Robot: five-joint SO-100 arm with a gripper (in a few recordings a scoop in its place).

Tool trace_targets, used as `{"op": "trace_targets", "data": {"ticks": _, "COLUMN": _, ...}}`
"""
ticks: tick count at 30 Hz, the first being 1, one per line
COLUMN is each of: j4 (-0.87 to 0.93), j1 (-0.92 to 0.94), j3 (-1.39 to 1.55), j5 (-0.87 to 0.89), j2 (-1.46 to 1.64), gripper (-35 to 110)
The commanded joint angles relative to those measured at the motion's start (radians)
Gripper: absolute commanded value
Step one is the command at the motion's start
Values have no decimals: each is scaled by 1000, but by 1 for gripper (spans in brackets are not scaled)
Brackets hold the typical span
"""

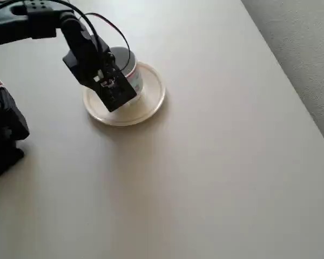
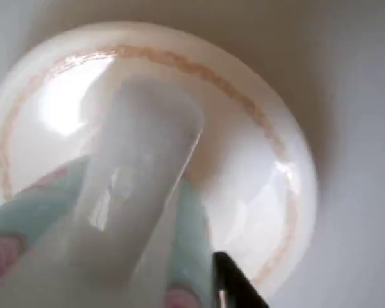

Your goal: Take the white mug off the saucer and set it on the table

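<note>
In the overhead view, the arm reaches in from the left edge and ends above the saucer (image 1: 151, 102). The claw (image 1: 114, 89) sits directly over the left part of the white mug (image 1: 130, 69), covering that side of it. The mug stands upright on the saucer, its long axis vertical, slightly toward the saucer's far rim. The mug therefore lies below and just to the right of the claw, not beside it at a distance.

Claw state: the fingertips are hidden under the wrist housing in the overhead view, and the wrist view is blurred. Whether the claw is spread or pinching the mug cannot be told.

In the wrist view, the mug handle (image 2: 138, 192) runs from lower left toward the centre, with the saucer (image 2: 269, 192) beneath it and a dark finger tip at the bottom edge.

To the right of the saucer, the table (image 1: 232, 162) is bare. Judgement: the lift must go straight up along the mug's axis to clear the saucer rim before any sideways travel toward that area.
</note>
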Motion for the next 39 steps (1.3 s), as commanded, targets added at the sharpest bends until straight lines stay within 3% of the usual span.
{"op": "trace_targets", "data": {"ticks": 1, "j4": 92, "j1": 21, "j3": -110, "j5": 15, "j2": 178, "gripper": -2}}
{"op": "trace_targets", "data": {"ticks": 8, "j4": 290, "j1": 54, "j3": -348, "j5": -5, "j2": 230, "gripper": -2}}
{"op": "trace_targets", "data": {"ticks": 15, "j4": 387, "j1": 206, "j3": -500, "j5": -176, "j2": 221, "gripper": -2}}
{"op": "trace_targets", "data": {"ticks": 26, "j4": 288, "j1": 568, "j3": -483, "j5": -468, "j2": 55, "gripper": -2}}
{"op": "trace_targets", "data": {"ticks": 39, "j4": 52, "j1": 701, "j3": -235, "j5": -607, "j2": -103, "gripper": -2}}
